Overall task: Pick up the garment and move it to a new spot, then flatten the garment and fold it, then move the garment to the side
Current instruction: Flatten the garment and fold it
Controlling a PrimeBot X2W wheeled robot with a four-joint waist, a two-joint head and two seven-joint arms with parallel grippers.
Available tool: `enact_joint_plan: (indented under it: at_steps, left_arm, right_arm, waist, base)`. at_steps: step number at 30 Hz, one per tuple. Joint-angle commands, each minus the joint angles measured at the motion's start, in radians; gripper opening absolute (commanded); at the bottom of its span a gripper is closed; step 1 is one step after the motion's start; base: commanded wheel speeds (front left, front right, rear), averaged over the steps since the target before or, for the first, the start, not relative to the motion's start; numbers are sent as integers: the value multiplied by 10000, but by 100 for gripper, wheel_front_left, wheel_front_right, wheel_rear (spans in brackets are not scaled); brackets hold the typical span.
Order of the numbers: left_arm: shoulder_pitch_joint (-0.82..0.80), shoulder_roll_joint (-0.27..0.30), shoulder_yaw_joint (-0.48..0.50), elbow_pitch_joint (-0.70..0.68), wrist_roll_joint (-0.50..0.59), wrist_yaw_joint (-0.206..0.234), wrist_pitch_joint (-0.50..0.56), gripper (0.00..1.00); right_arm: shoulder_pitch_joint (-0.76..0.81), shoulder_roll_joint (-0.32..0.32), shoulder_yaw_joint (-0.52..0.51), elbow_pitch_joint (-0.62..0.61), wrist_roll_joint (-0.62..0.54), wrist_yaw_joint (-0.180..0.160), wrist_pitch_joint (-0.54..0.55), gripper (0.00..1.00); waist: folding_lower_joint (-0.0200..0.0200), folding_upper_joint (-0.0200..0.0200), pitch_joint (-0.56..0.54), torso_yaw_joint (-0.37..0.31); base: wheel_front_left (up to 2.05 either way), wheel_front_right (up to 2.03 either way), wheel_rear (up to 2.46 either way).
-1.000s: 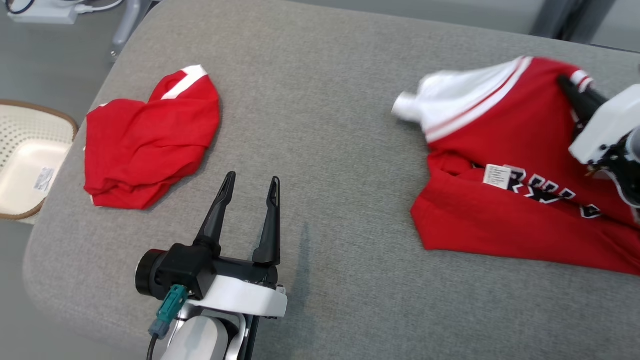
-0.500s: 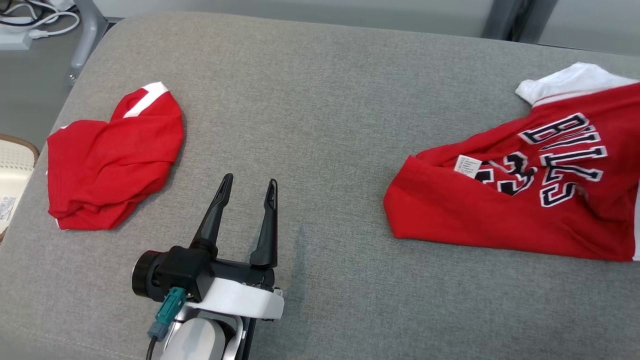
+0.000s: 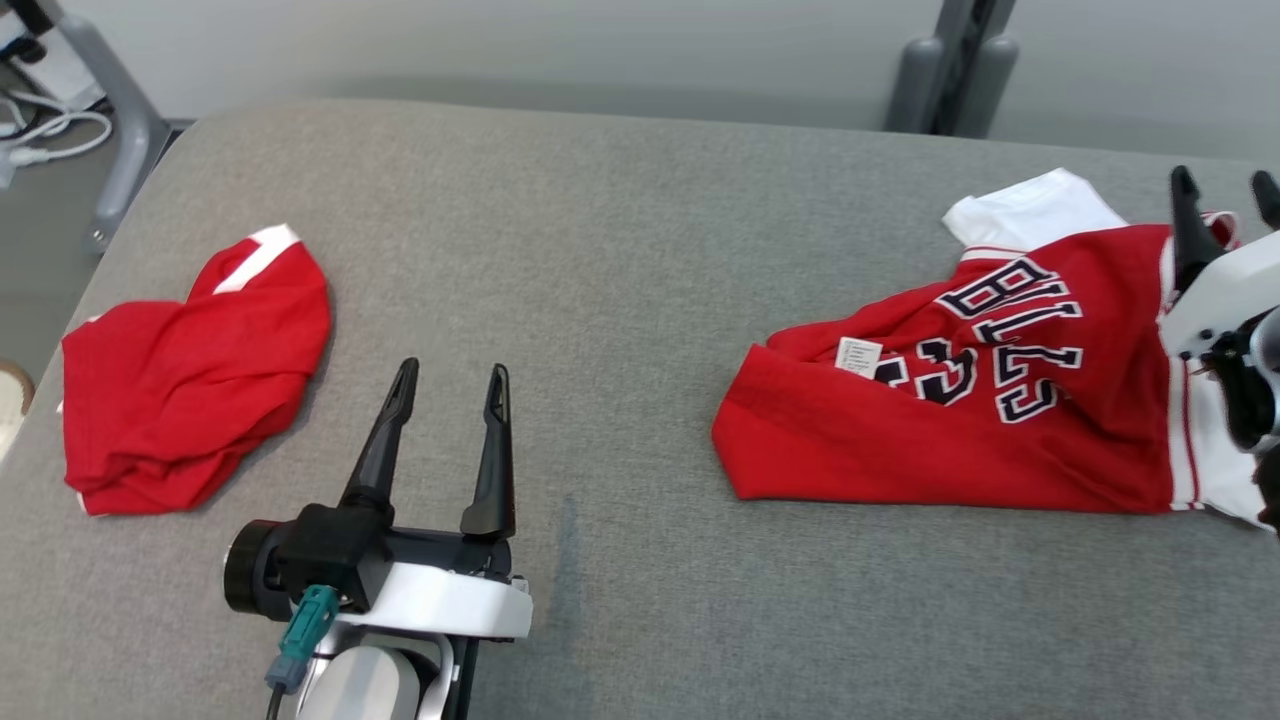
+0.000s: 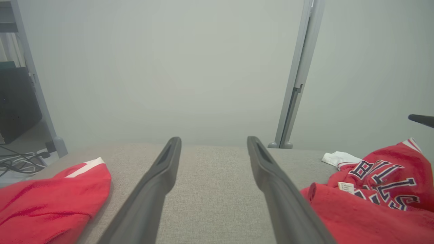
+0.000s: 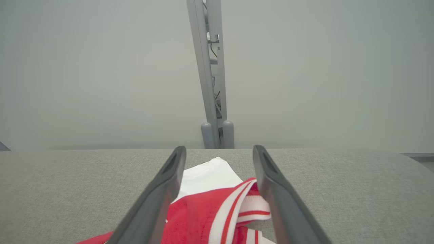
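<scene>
The garment (image 3: 960,430), a red jersey with white trim and dark lettering, lies crumpled on the right of the grey table (image 3: 620,230). My right gripper (image 3: 1224,182) is open at the jersey's right edge, holding nothing. In the right wrist view its open gripper (image 5: 218,150) hovers over the jersey's collar (image 5: 217,210) and a white sleeve (image 5: 210,174). My left gripper (image 3: 451,370) is open and empty above bare table near the front. In the left wrist view, that gripper (image 4: 213,140) has the jersey (image 4: 373,210) to its right.
A second red garment with a white stripe (image 3: 190,380) lies bunched at the table's left end, also seen as the red heap (image 4: 51,203) in the left wrist view. A grey post (image 3: 950,60) stands behind the table. Cables (image 3: 40,130) lie on the floor far left.
My right gripper has opened and let go of the jersey, which now lies on the table with its lettering up. The head camera has shifted. The left arm has moved a little.
</scene>
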Motion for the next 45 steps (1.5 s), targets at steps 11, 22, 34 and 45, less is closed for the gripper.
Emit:
enact_joint_plan:
  at_steps: [11,22,34,45]
  left_arm:
    - [341,38,498,-323,220,110,-17,100]
    - [548,38,487,-321,303,116,-17,100]
    - [641,36,551,142,445,-162,-16,100]
    - [-993,245,-606,3058,1175,-2066,-17,100]
  right_arm:
    - [2532,-50,-616,-4037,-952,1,-759,100]
    - [6899,2211,-4016,-8477,-3445,1,-749,100]
    - [7703,2888,-4042,-9511,-3765,1,-750,100]
    - [7470,3053,-3859,-9283,-3535,1,-752,100]
  waist:
    - [0,0,-848,-975]
    - [0,0,-946,-1332]
    - [0,0,-803,-1692]
    - [0,0,-94,-2458]
  base:
    - [0,0,0]
    - [0,0,0]
    - [0,0,0]
    - [0,0,0]
